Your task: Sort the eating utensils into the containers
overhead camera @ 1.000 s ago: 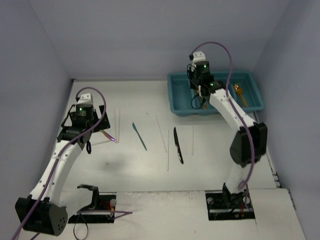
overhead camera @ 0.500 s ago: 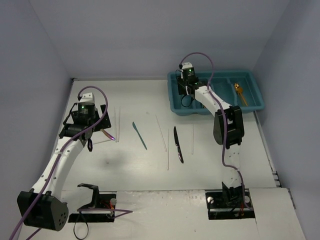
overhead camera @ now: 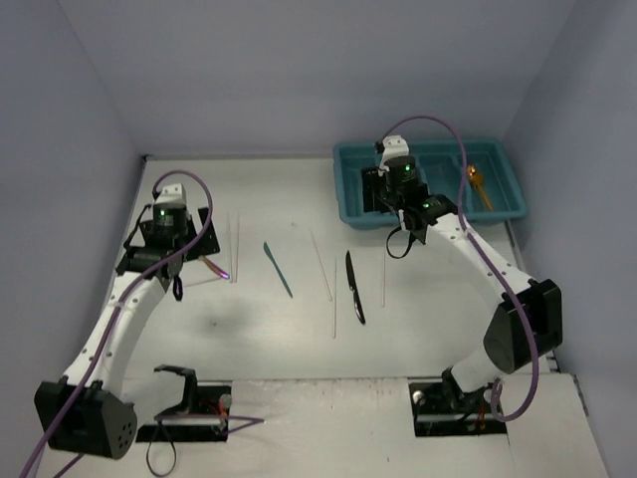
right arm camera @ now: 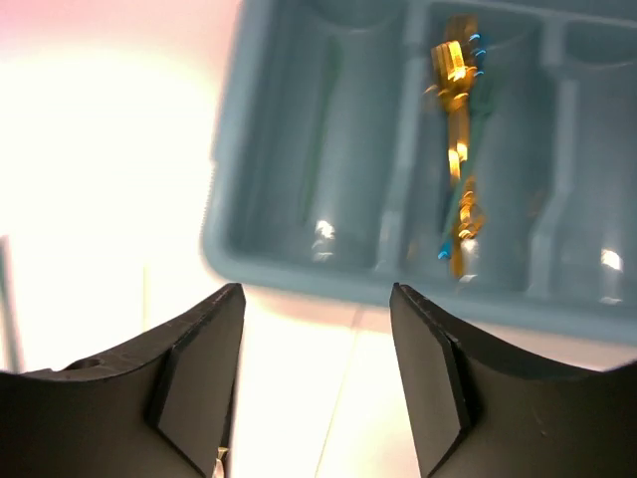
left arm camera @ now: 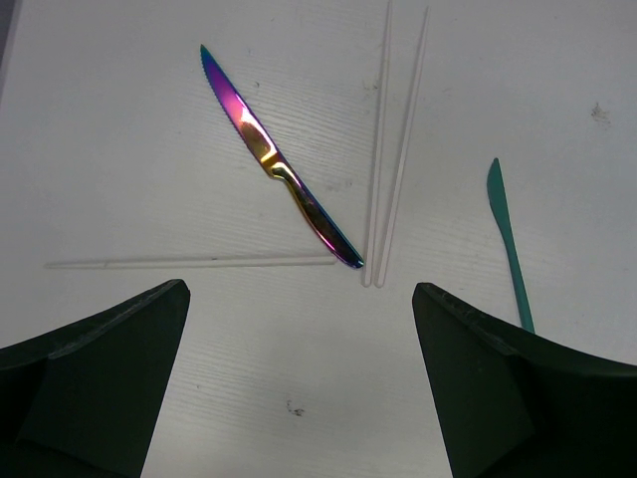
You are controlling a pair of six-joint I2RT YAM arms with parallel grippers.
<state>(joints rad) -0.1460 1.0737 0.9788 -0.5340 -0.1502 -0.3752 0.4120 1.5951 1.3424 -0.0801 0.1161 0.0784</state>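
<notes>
Surface [overhead camera: 259,339]: several utensils loose across middle, unsorted.
Teal tray [overhead camera: 498,149]: far right; compartments run near-far so long pieces drop in lengthwise.
Right tool [right arm camera: 317,398]: above tray's near-left corner, fingers apart, nothing between them.
Left tool [left arm camera: 299,398]: wide apart, empty, hanging over rainbow knife [left arm camera: 274,164] at left, likely next pick.
Gold pieces [right arm camera: 456,149]: in second compartment from left.
Clear chopsticks [left arm camera: 393,149], teal knife [left arm camera: 508,239], black knife [overhead camera: 354,289]: on surface, not yet sorted.

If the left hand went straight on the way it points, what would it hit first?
The left hand would probably hit bare table, just short of the rainbow knife and clear chopsticks. Depth is hard to judge.
</notes>
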